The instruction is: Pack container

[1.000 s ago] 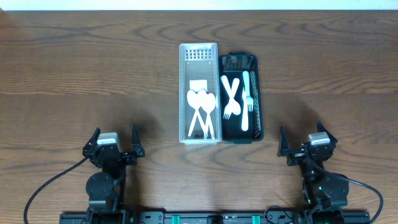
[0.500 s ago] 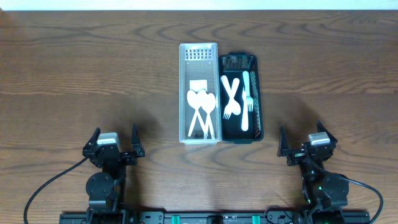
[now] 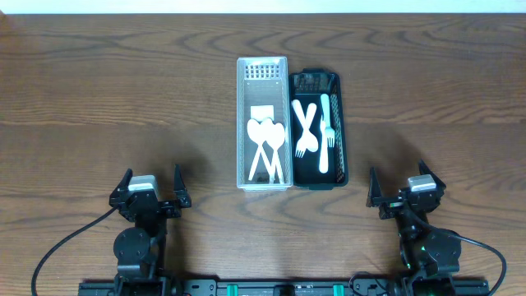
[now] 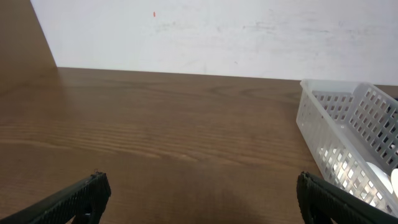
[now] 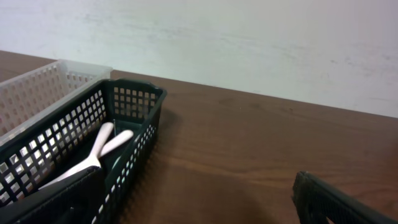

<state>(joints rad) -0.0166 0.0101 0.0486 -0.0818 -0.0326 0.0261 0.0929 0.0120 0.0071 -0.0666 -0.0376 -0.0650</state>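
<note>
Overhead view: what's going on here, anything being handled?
Nothing is held right now. The left pincer and right pincer hang open near the table's front edge, apart from both baskets. The white basket holds spoons; the black basket beside it holds forks.

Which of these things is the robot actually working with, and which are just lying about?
Part of the job:
- white basket holding spoons
- black basket holding forks
- left claw and right claw, both open

Just there:
- wooden table
- white wall behind it
</note>
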